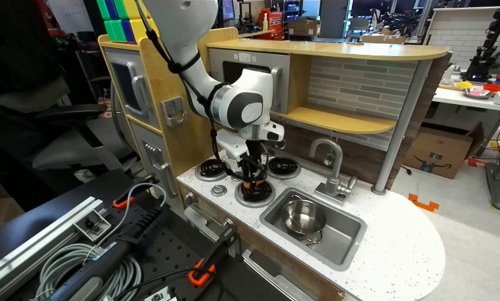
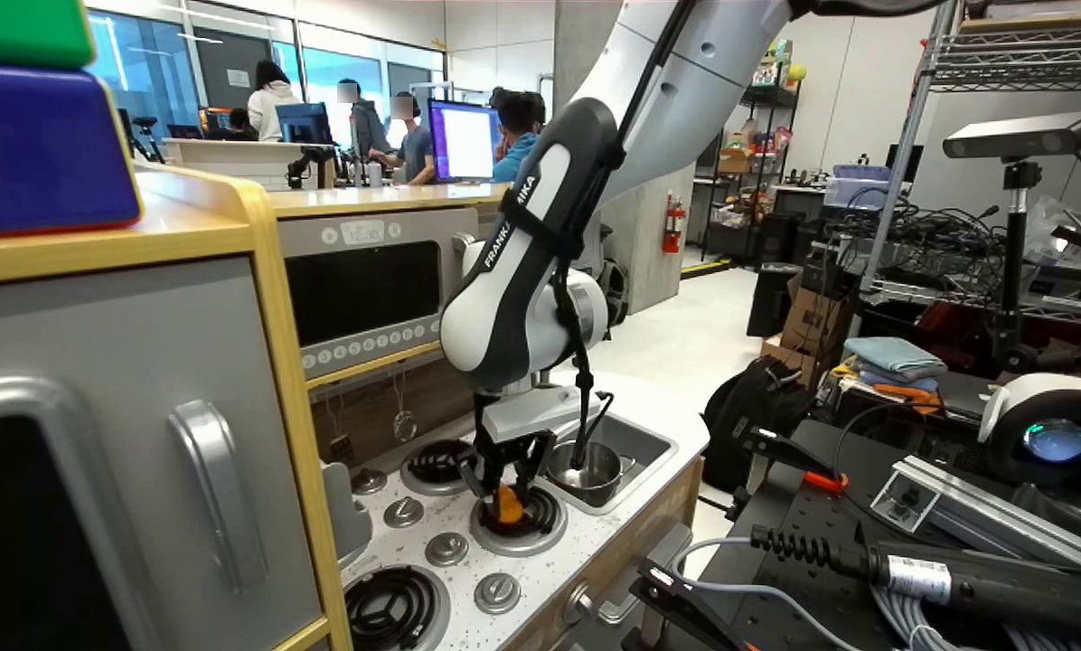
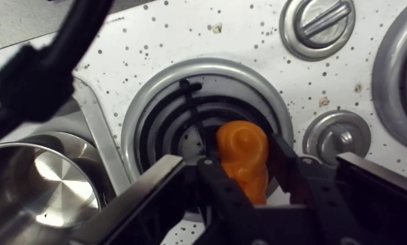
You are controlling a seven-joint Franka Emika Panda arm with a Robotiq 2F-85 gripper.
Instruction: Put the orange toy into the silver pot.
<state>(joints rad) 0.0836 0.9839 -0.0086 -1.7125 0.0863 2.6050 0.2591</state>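
2 fingers (image 3: pixel 287 166), 1 orange toy (image 3: pixel 246 160) between, 1 pot (image 1: pixel 303 217)

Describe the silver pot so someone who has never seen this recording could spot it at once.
In an exterior view, find the white speckled counter, then the grey rectangular sink set into it beside the burners. The silver pot sits inside: round, shiny and loop-handled, unlike the duller, straight-sided sink around it.

A grey pillar (image 2: pixel 638 237) rises from pale floor (image 2: pixel 685 336), with windows (image 2: pixel 147 72) beyond.
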